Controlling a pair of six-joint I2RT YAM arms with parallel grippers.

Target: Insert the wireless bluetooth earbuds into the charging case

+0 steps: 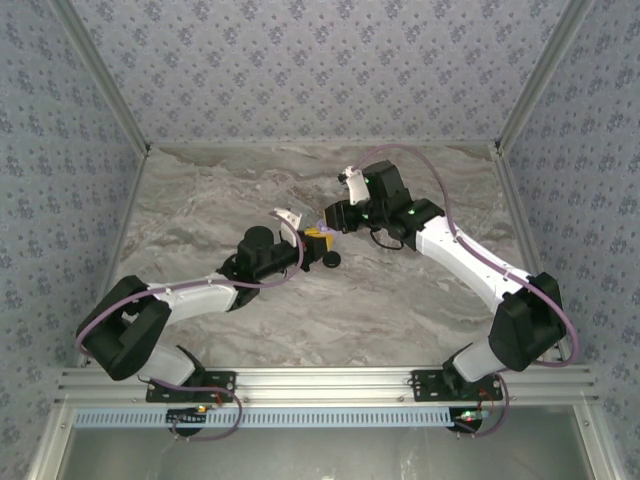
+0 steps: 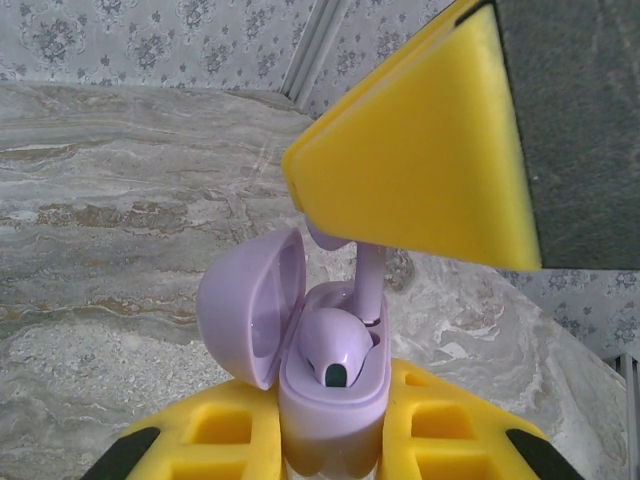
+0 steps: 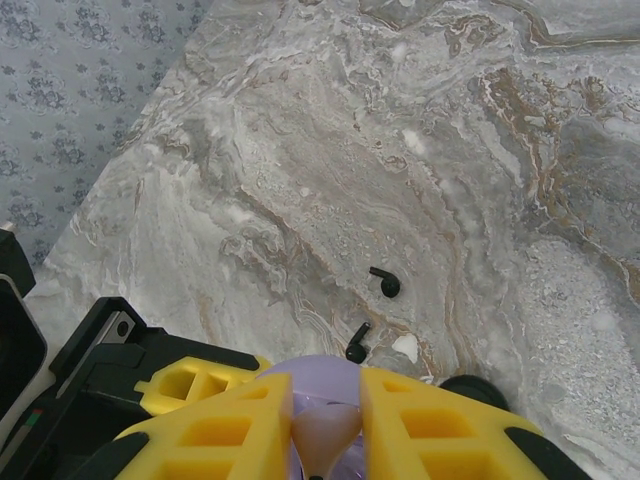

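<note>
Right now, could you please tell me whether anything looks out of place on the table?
Yes: two black earbuds lie loose on the table, while the left tool holds a lilac case and the right tool pinches a matching lilac bud at it. The black pair looks mismatched to that case.

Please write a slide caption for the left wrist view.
Open lilac case in left claw, one earbud seated, right claw gripping second earbud.

Case is held in the left end effector, lid flipped left, one bud sat inside; two loose earbuds are laid on the desk, close together.
</note>
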